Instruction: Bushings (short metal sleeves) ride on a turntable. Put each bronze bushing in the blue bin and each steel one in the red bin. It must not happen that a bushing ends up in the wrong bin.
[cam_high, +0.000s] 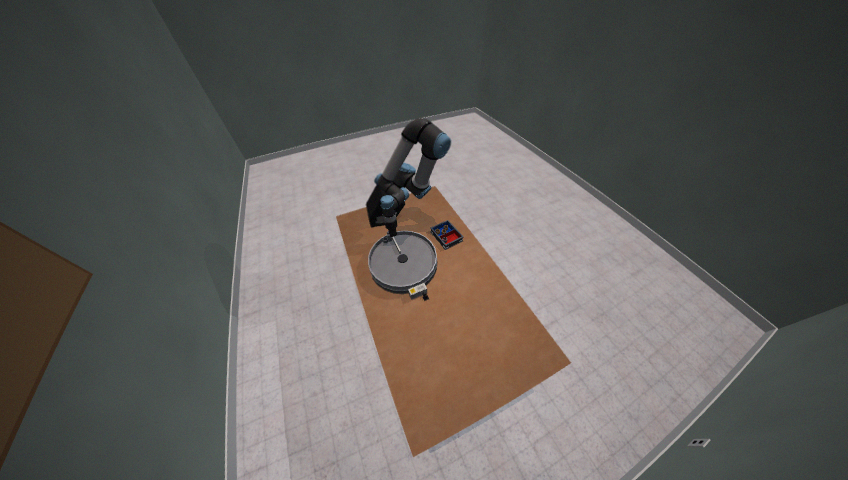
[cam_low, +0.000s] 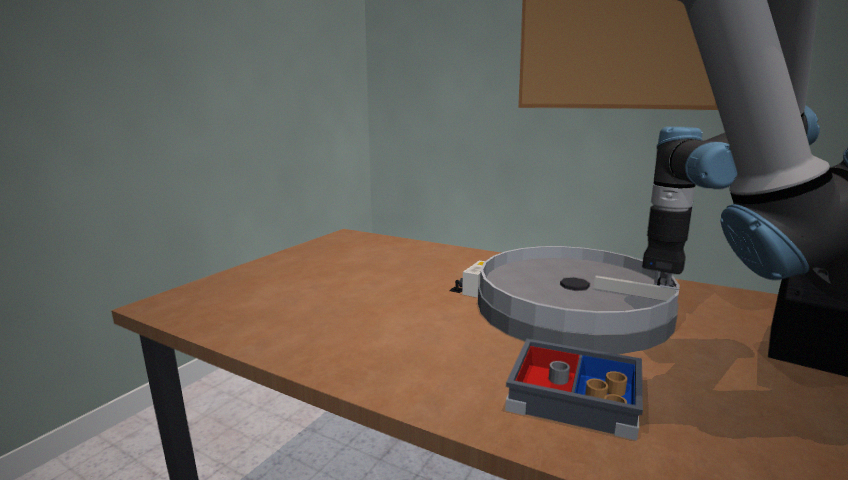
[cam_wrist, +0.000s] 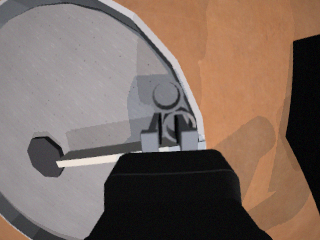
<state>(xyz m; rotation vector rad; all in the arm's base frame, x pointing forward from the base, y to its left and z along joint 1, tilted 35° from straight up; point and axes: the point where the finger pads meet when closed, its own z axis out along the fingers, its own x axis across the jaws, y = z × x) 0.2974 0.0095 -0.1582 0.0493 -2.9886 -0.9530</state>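
Note:
My gripper (cam_high: 389, 236) (cam_low: 665, 281) (cam_wrist: 167, 122) points down just inside the turntable's rim, its fingers partly open. In the wrist view, a grey, steel-looking bushing (cam_wrist: 192, 120) sits at the fingertips; one finger appears over its hole and the other beside it, and neither visibly grips it. A second grey bushing (cam_wrist: 166, 105) stands close beside it on the turntable (cam_high: 404, 274) (cam_low: 523, 279) (cam_wrist: 75, 65). The red bin (cam_low: 535, 356) (cam_high: 454, 236) holds one steel bushing (cam_low: 559, 378). The blue bin (cam_low: 587, 367) holds three bronze bushings (cam_low: 616, 386), one partly hidden by the wall.
A pale straight bar (cam_high: 396, 244) (cam_low: 630, 287) (cam_wrist: 90, 161) runs across the turntable from near the dark hub (cam_high: 402, 258) (cam_low: 574, 283) (cam_wrist: 46, 156) to the rim, close to the fingers. A raised wall rings the turntable. A small white box (cam_high: 417, 290) (cam_low: 473, 280) stands against its outside.

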